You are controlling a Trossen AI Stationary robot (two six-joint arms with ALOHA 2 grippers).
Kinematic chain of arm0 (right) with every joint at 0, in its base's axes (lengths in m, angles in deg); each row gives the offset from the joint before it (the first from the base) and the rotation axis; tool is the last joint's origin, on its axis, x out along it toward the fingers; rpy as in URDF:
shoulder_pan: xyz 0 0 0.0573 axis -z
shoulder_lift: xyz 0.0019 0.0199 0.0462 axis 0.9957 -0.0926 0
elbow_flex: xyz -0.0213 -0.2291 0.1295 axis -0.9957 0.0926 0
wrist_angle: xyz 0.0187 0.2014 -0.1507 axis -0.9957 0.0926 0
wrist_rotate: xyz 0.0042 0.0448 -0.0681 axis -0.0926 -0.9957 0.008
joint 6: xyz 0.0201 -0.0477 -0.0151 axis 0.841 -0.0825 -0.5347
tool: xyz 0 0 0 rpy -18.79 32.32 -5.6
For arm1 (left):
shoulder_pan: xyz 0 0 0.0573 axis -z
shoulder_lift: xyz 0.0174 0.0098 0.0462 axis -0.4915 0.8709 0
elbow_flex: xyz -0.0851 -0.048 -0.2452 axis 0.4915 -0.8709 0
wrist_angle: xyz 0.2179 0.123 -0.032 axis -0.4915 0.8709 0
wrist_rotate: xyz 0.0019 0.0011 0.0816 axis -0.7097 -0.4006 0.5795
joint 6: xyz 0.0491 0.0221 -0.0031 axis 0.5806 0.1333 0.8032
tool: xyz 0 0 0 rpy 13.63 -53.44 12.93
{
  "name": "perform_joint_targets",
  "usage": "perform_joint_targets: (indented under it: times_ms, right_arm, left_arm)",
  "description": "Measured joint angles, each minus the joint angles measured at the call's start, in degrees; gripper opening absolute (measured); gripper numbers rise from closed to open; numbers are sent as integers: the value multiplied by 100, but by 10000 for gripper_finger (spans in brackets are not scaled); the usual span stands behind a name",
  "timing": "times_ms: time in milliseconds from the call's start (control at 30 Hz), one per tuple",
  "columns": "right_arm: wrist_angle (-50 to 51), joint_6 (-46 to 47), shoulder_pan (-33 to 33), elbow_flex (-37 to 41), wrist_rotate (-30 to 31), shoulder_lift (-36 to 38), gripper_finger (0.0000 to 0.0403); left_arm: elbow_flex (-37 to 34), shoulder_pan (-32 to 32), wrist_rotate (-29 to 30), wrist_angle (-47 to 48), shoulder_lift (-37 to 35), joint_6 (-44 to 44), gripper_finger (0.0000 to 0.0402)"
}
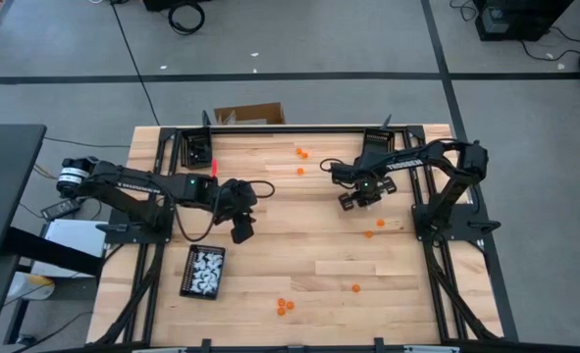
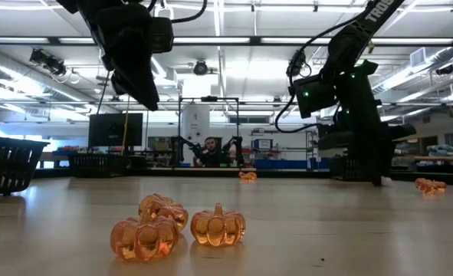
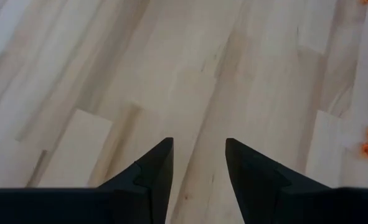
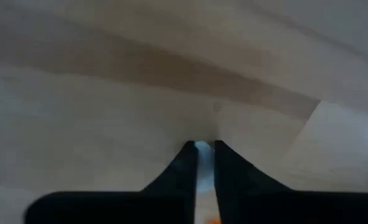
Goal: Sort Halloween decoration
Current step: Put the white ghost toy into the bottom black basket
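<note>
Now right tool (image 4: 205, 147) hangs over mid-right desk (image 1: 299, 245), jaws narrow w/ white glimpse between, held or not can't tell, left tool (image 3: 198, 163) wide, empty, waiting; orange pumpkins (image 2: 176, 225) scattered, whites in tray (image 1: 203, 271), prob. sorted by colour.

A big wooden table (image 1: 299, 245) sits on a grey floor. Two dark arms reach in over it. The left gripper (image 1: 241, 227) hangs over bare wood, just past a black tray (image 1: 187, 277) full of white trinkets (image 1: 207, 270). The right gripper (image 1: 357, 197) is over the right half of the table. Little orange trinkets (image 1: 286, 306) lie here and there — some at the near edge, some at the far side. Another black tray (image 1: 193, 149) sits at the far left corner — a cardboard box (image 1: 250, 115) is behind it.
</note>
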Motion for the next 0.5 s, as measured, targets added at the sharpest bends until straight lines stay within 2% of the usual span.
perform_joint_targets:
  times_ms: [100, 267, 367, 500]
  right_arm:
    - [8, 2, -81, -64, -91, -4, 16]
    - [-462, 118, -453, -511, -97, -48, 12]
    - [-1056, 375, -727, -780, -102, -43, 8]
    - [-2357, 858, -1135, -1043, -173, -42, 3]
  left_arm:
    - [0, 0, -257, 248, -26, 4, 155]
    - [-2, 0, -420, 1288, -306, 4, 155]
    - [-2, 0, -416, 1869, -619, -73, 155]
    - [-2, 0, -416, 2509, -1179, -411, 155]
